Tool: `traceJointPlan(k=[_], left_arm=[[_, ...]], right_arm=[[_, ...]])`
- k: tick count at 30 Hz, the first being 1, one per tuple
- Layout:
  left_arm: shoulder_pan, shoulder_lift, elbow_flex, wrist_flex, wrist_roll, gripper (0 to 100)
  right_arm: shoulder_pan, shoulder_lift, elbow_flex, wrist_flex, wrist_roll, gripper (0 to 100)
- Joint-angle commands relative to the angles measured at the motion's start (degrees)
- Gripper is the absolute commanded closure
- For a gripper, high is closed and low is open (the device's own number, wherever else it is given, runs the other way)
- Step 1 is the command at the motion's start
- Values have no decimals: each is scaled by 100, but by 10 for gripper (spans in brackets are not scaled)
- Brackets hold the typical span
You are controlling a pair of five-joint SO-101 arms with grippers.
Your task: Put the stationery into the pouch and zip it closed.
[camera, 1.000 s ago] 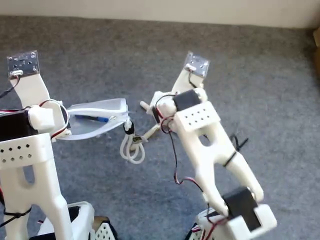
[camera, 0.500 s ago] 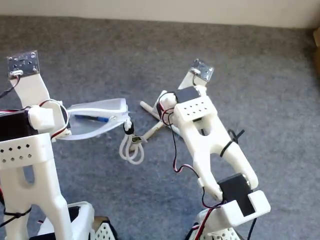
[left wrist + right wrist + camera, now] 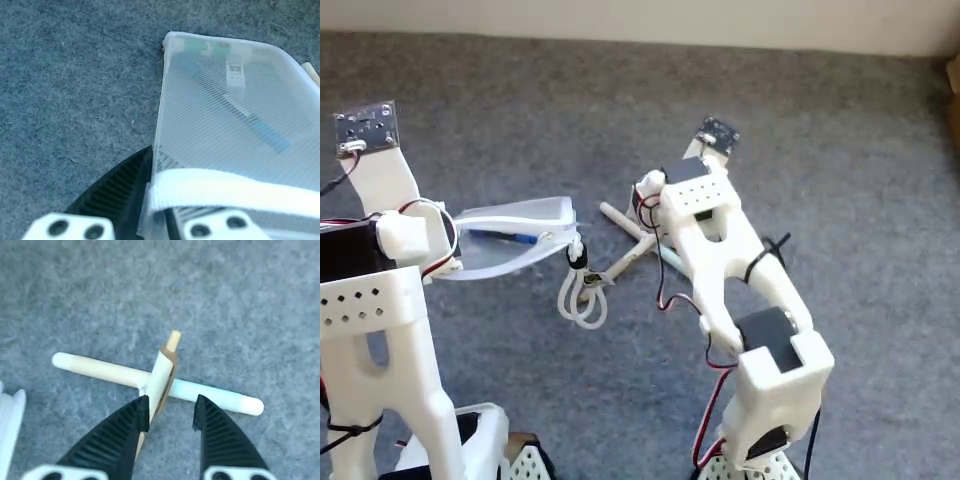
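The pouch (image 3: 515, 240) is held clenched in the jaws of the left gripper (image 3: 150, 200); at its 3 o'clock, the pencil (image 3: 162, 367) crossed over a pen (image 3: 100, 369) is straddled by the released jaws of the right gripper (image 3: 170, 410) and is best pinched alone, mid-shaft.

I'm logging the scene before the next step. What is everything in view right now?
pouch: one, translucent white, held off the carpet at the left gripper
blue pen: one, blue, inside the pouch
cord loop: one, white, hanging from the pouch's end onto the carpet
long stick: one, cream to white, flat on the carpet, crossed under the short stick
short stick: one, cream with a tan tip, lying across the long stick
carpet: one, grey, under everything
wall strip: one, pale, along the far edge
left gripper: one, black fingers, shut on the pouch's edge
right gripper: one, black fingers, open over the crossed sticks
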Motion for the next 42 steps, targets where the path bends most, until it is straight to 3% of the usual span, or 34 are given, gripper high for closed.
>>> traceJointPlan(k=[1, 8, 14, 22, 25, 30, 42], left_arm=[[-110, 48, -40, -105, 44, 993], [-110, 48, 13, -114, 35, 992], [-110, 48, 13, -114, 26, 992], [-110, 48, 13, -114, 26, 992], [-110, 48, 13, -114, 26, 992], [-110, 48, 13, -114, 26, 992], [-110, 48, 13, -114, 18, 992]], right_arm=[[66, 57, -462, 145, -44, 858], [66, 356, -673, 295, -53, 859], [66, 470, -681, 189, -26, 954], [84, 453, -681, 207, -18, 958], [66, 444, -681, 198, -18, 945], [-31, 470, -901, 215, -18, 823], [-31, 804, -989, -84, -18, 818]])
